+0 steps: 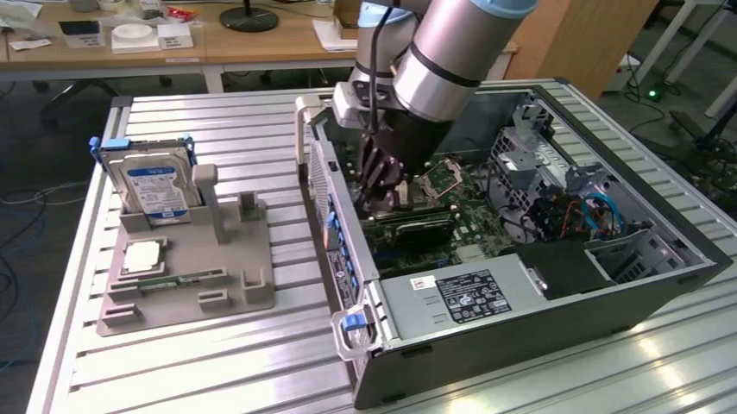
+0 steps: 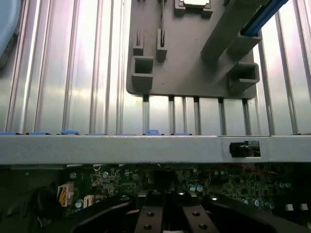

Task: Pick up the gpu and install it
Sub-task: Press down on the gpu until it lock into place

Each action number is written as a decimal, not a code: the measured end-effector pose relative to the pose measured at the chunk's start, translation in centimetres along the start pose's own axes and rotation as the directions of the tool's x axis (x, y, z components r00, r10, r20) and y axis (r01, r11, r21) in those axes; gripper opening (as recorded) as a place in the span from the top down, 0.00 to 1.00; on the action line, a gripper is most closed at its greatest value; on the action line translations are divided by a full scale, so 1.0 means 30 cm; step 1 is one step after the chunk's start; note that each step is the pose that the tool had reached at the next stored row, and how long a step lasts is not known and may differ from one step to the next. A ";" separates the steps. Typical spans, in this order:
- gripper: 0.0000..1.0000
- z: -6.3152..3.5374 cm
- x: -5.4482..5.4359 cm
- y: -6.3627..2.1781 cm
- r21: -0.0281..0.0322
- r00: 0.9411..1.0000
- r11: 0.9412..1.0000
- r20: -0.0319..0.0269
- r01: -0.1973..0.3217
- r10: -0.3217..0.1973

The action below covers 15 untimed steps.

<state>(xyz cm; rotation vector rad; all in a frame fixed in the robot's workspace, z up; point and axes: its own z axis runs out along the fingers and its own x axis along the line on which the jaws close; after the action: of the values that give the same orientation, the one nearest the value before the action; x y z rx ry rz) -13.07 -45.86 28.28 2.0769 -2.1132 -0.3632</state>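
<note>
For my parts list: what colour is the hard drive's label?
Blue and white, on the hard drive; clearest in the exterior view.

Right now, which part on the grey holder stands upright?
The hard drive with the blue-white label; the square chip lies flat and the narrow memory stick beside it rests on its long edge.

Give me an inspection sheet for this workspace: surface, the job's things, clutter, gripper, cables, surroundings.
Surface: ribbed metal table, with a grey parts holder and an open computer case on it.
Job's things: gpu lies low on the motherboard inside the case, right under the gripper; whether it is fully seated cannot be told.
Clutter: hard drive upright in the holder, a processor chip and a memory stick also in it.
Gripper: gripper shut, down inside the case at the gpu.
Cables: blue and orange cables inside the case.
Surroundings: wooden desk with papers behind the table.
</note>
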 end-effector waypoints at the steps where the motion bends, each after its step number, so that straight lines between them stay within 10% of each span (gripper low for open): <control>1: 0.90 0.000 0.000 -0.001 -0.017 1.000 1.000 0.000 -0.002 0.002; 3: 0.90 0.000 0.000 -0.003 -0.037 1.000 0.999 0.000 -0.003 0.003; 7: 0.90 -0.006 0.000 -0.020 -0.042 1.000 0.999 -0.001 -0.005 0.005; 13: 0.90 0.000 0.000 -0.052 -0.040 1.000 0.999 0.000 -0.003 0.003; 15: 0.90 0.001 0.000 -0.053 -0.019 1.000 1.000 -0.002 0.003 -0.003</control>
<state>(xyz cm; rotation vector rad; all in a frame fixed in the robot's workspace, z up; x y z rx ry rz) -11.56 -45.86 27.82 2.0697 -2.0972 -0.3798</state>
